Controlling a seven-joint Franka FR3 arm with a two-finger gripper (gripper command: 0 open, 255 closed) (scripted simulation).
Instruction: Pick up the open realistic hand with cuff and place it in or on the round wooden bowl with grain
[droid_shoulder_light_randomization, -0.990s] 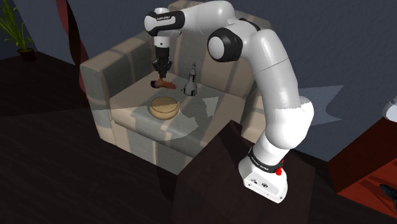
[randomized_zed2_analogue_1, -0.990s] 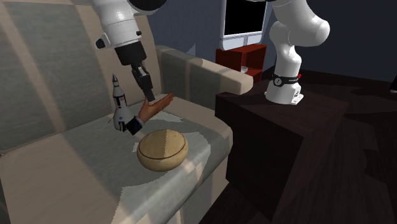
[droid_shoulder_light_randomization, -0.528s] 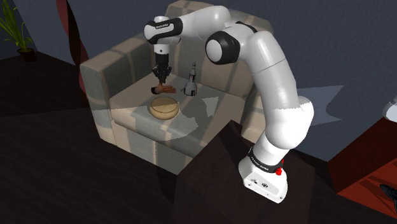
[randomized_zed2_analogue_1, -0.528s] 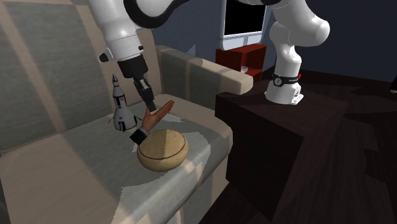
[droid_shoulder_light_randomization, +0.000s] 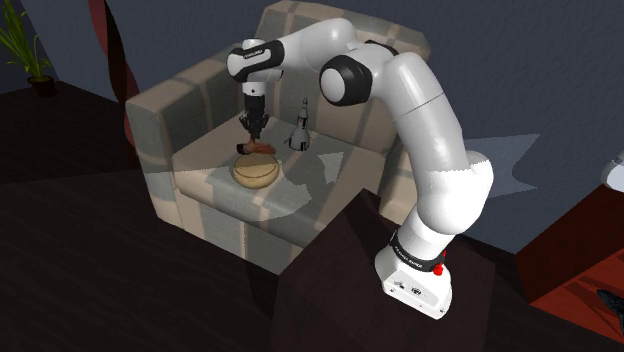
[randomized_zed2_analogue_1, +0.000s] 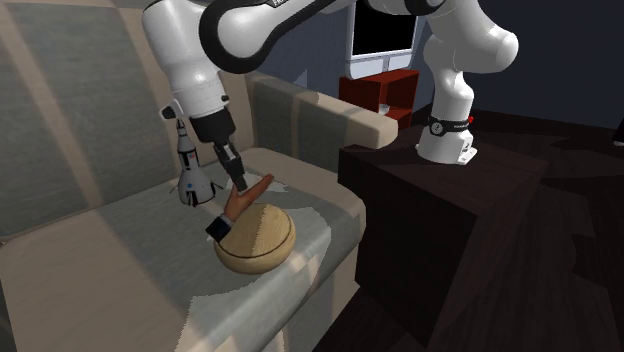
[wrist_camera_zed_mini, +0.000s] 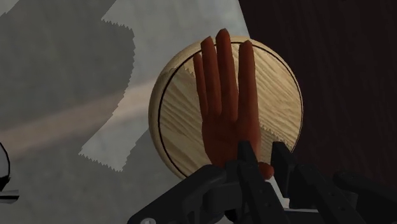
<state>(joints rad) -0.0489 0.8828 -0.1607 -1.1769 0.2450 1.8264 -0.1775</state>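
Observation:
The reddish-brown open hand (wrist_camera_zed_mini: 222, 108) with a dark cuff (randomized_zed2_analogue_1: 221, 226) hangs tilted just above the round wooden bowl (wrist_camera_zed_mini: 184, 137), fingers stretched across its grained inside. My gripper (wrist_camera_zed_mini: 264, 159) is shut on the hand near its wrist, which sits between the black fingers (wrist_camera_zed_mini: 248, 160). In the shoulder view the gripper (droid_shoulder_light_randomization: 256, 133) points down over the hand (droid_shoulder_light_randomization: 256, 149) and the bowl (droid_shoulder_light_randomization: 257, 171) on the couch seat. In the second exterior view the hand (randomized_zed2_analogue_1: 245, 194) tilts over the bowl (randomized_zed2_analogue_1: 262, 241), cuff end lowest, with the gripper (randomized_zed2_analogue_1: 238, 181) clasping it.
A small white rocket model (randomized_zed2_analogue_1: 190, 160) stands upright on the seat just behind the bowl, close to the arm. The beige couch (droid_shoulder_light_randomization: 175, 100) has a backrest and armrests around the seat. A dark box (randomized_zed2_analogue_1: 440, 210) stands beside the couch.
The gripper has carried the hand downward and forward from beside the rocket to right over the bowl. The bowl and rocket have stayed put.

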